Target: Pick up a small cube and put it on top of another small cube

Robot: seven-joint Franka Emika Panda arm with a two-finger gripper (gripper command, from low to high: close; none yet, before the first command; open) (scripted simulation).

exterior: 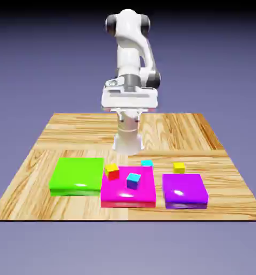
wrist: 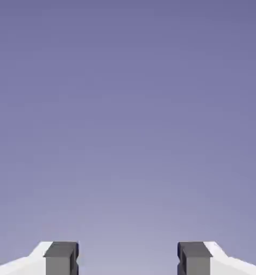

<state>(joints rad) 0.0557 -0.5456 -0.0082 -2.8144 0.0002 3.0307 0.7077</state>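
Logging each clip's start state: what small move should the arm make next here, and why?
Probably swing the hand down toward the all-yellow cube. The pincer stands open and empty, and the hand view shows only backdrop, so it is not aimed at the table yet. That cube sits on bare wood beside the purple pad, apart from the red-sided cube on the magenta pad.

Plain blue-violet backdrop, darker toward the top, light wooden plank table [exterior: 71, 134], soft even light

Your arm: white, glossy, rounded links.
You see dark grey joint bands on the arm [exterior: 131, 53], a boxy white hand, and two dark grey fingertips [wrist: 61, 258] on white fingers.
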